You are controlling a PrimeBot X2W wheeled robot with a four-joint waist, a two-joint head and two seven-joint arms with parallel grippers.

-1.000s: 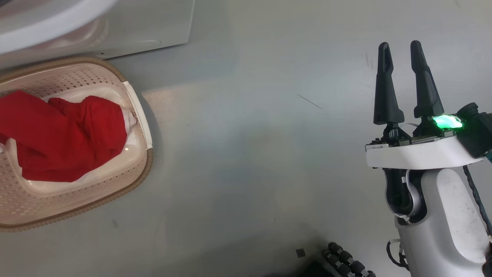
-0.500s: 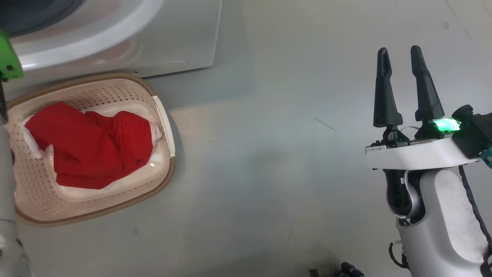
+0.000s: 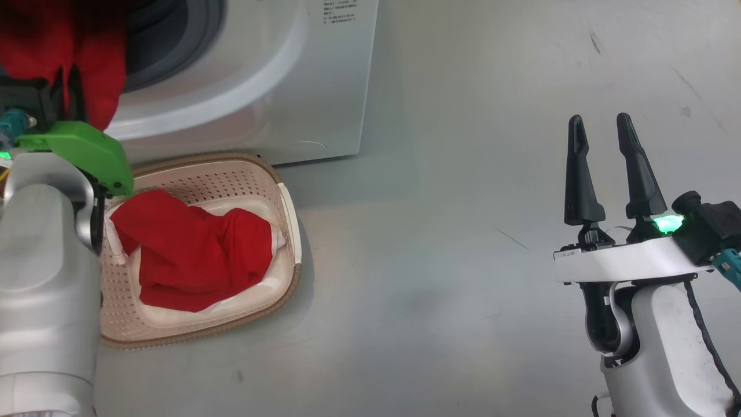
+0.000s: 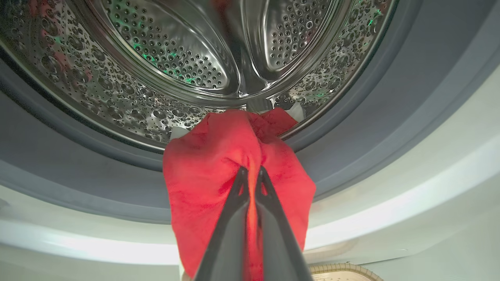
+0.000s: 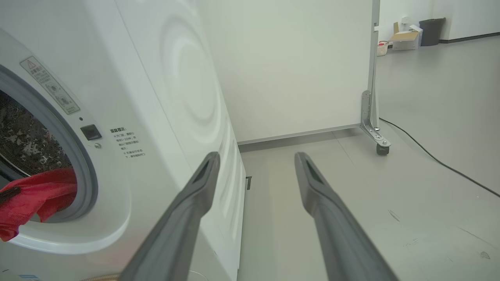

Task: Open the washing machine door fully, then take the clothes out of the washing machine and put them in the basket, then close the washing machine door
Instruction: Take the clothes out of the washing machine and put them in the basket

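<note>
One red garment (image 4: 203,168) clenched in left pincer (image 4: 250,171) at washing machine (image 3: 289,87) drum mouth. Basket (image 3: 197,179) on floor, near side of machine, beneath held garment, holding other clothes (image 3: 191,260). Right pincer (image 3: 599,124) released, well apart, right.

A white washing machine (image 3: 278,87) stands at the top left, its grey seal (image 3: 173,40) ringing the dark drum opening. In front of that opening, the left gripper (image 3: 70,81) pinches a red garment (image 3: 58,46) that hangs at the frame's upper left corner, above the arm's green cover (image 3: 81,150) and pale forearm. Just below the machine, on the grey floor (image 3: 434,260), sits the cream perforated basket (image 3: 288,231) with a brown rim, a second red garment (image 3: 191,260) heaped inside it. Well apart at the lower right, the right gripper (image 3: 605,168) hangs over bare floor, its two dark fingers spread and holding nothing, a green light (image 3: 667,223) glowing at its base.
</note>
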